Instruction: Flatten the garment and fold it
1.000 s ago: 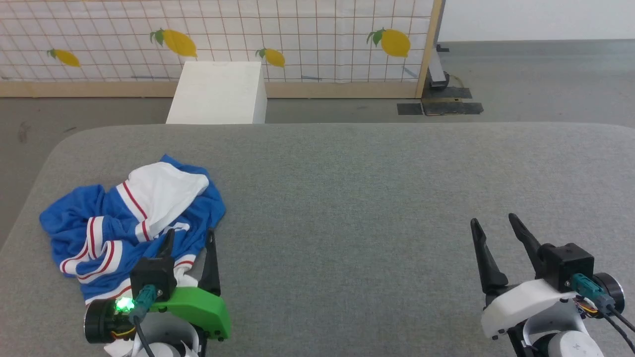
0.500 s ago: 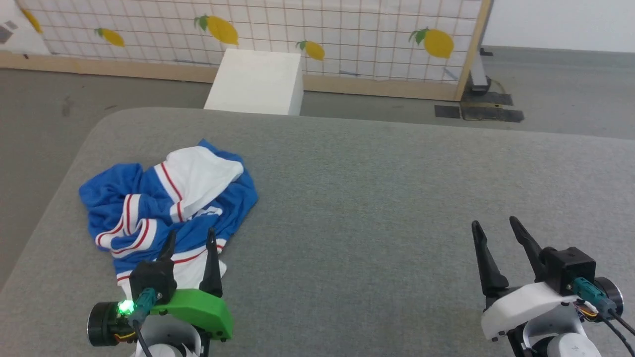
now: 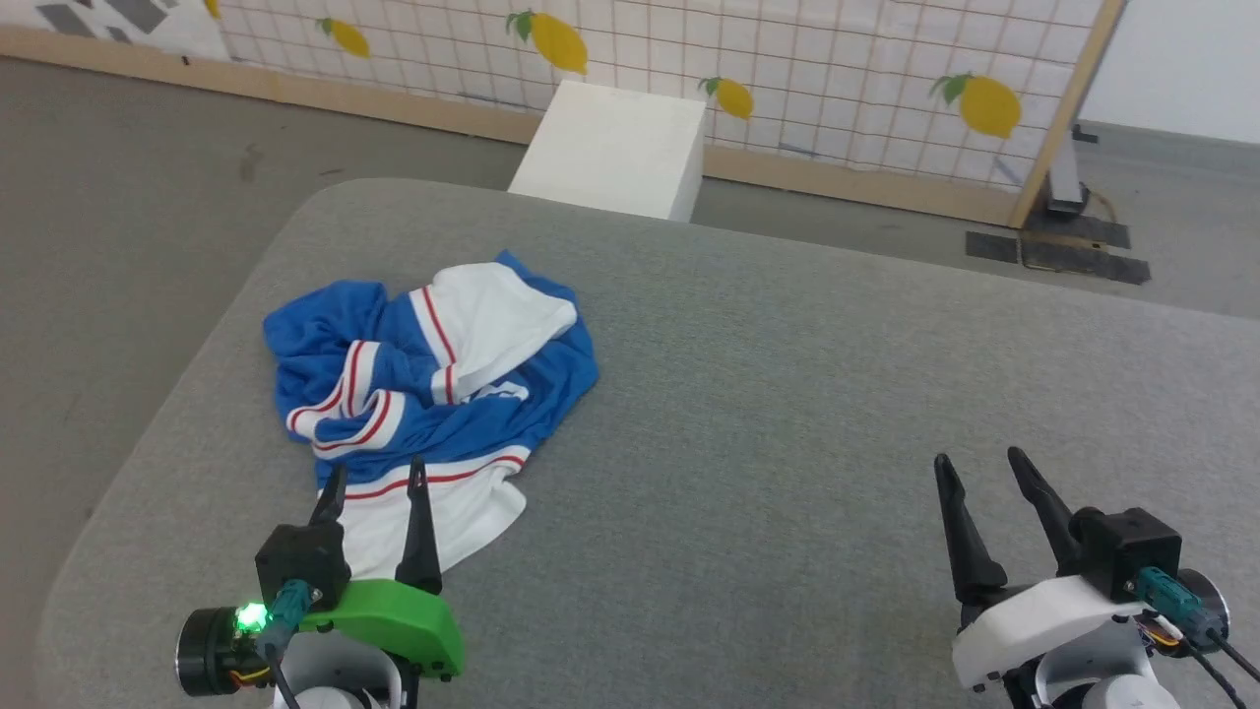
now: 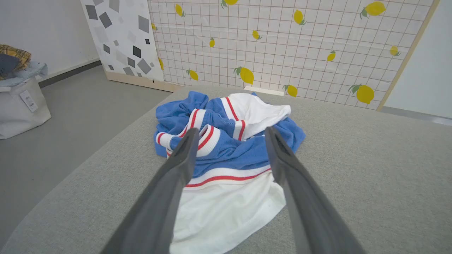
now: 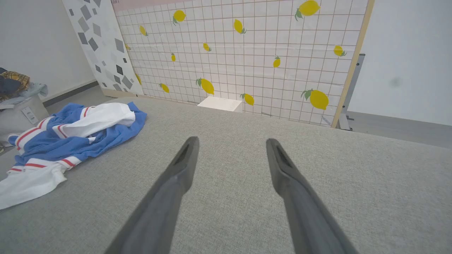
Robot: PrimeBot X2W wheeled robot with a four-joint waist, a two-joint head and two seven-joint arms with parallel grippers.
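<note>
The garment (image 3: 433,379) is seen lying crumpled in a heap on the left part of the grey bench (image 3: 787,394), toward its far left corner, with blue folds, red-striped white bands and a white panel bunched on top and a white portion spread flat toward the robot. The left gripper (image 3: 377,468) is held raised over the near edge of the heap, its fingers spread wide apart with nothing gripped; in the left wrist view the white portion and a red stripe are seen between them, though the tips are clear of the cloth. The right gripper (image 3: 977,457) is held over bare bench well apart from the garment, its fingers likewise spread wide and empty. Beyond the bench a white box (image 3: 615,148) is seen on the floor before a lemon-printed grid panel (image 3: 837,59)
</note>
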